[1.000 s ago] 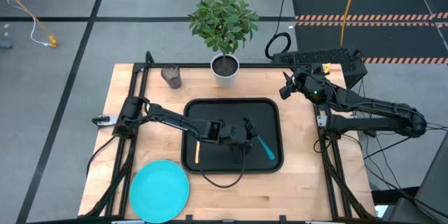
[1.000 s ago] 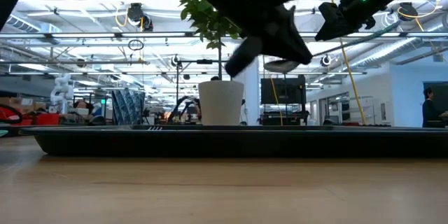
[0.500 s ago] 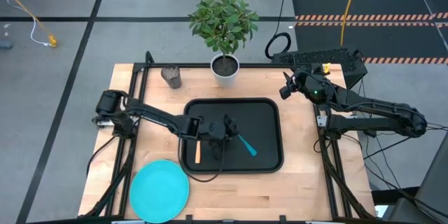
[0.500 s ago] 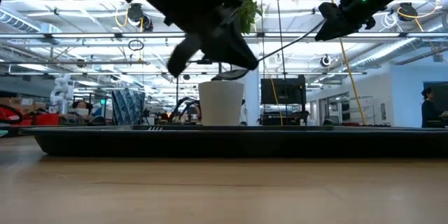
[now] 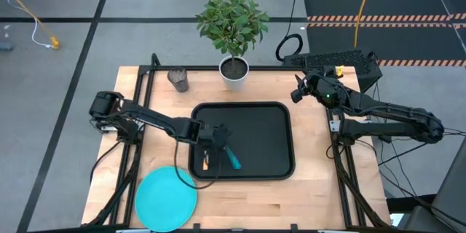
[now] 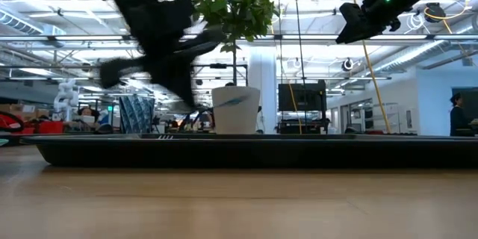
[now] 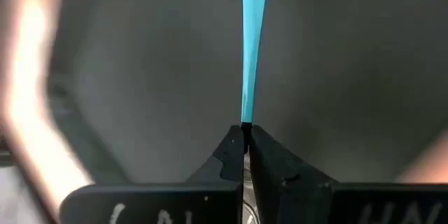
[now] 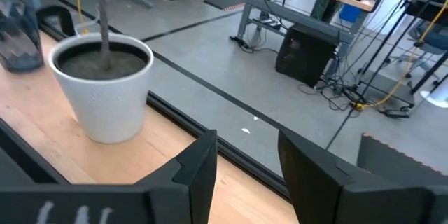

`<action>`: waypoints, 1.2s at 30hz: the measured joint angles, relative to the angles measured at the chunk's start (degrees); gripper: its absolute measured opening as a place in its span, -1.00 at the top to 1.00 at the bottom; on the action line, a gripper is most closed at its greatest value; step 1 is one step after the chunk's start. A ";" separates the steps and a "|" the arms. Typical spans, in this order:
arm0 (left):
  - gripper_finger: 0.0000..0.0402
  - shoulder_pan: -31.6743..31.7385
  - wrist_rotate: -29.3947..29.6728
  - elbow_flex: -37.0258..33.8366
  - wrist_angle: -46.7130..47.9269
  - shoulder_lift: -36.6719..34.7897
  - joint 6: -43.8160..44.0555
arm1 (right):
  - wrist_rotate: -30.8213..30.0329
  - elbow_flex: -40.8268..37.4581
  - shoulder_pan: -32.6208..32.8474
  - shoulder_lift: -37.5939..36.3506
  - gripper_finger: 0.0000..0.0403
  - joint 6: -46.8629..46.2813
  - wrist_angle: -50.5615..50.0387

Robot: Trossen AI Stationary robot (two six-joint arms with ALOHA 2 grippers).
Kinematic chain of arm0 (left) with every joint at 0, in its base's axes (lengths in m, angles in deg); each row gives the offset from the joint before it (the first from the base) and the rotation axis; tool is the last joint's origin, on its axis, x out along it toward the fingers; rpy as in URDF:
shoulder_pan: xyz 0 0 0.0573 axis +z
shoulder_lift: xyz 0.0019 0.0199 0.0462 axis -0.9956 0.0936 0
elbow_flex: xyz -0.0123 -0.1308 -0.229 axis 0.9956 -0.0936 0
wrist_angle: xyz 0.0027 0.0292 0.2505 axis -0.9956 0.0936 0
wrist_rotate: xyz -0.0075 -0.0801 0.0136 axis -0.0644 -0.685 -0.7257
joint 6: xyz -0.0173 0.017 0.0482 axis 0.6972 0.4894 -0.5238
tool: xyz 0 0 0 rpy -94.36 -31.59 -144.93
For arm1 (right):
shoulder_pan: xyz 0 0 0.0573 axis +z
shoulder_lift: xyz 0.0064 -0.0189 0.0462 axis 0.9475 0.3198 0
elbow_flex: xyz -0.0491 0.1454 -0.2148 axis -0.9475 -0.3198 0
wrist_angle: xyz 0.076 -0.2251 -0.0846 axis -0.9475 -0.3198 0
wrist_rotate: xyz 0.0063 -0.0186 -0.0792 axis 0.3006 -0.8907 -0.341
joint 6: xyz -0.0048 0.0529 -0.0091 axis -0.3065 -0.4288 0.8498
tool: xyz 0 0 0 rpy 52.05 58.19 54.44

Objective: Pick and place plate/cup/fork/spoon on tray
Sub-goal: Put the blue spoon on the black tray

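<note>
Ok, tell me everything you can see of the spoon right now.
The spoon shows a light blue, plastic-looking handle; its bowl is hidden in every view. The left gripper has its fingers shut on one end of the handle. It hangs slanted over the left part of the black tray, next to the orange-handled fork.

Pretty even overhead light here, no harsh shadows on the table [image 5: 306, 189]. From table height, the ceiling strips blow out bright around 12 o'clock, so the left arm [image 6: 153, 26] is a smeared dark silhouette. Its wrist camera is soft: the spoon [image 7: 252, 49] reads sharp-ish, the table [image 7: 31, 112] at 9 o'clock is an orange blur.
</note>
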 joint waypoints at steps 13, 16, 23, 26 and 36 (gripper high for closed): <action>0.97 0.28 -1.20 -1.32 6.21 0.14 -14.15 | -0.02 0.00 -0.15 0.19 0.29 -0.48 0.26; 0.97 0.95 -1.41 -3.26 4.13 0.14 -16.25 | -0.02 0.00 -0.15 0.19 0.29 -0.48 0.26; 0.94 1.94 -1.38 -5.27 -2.33 0.07 -21.74 | -0.02 0.00 -0.15 0.19 0.29 -0.48 0.26; 0.97 1.98 -1.67 -5.33 -1.83 0.09 -23.39 | -0.02 0.00 -0.15 0.19 0.29 -0.32 0.28; 0.96 4.20 -5.30 -5.31 -1.76 0.09 -27.45 | -0.02 0.00 -0.15 0.19 0.29 -0.07 0.28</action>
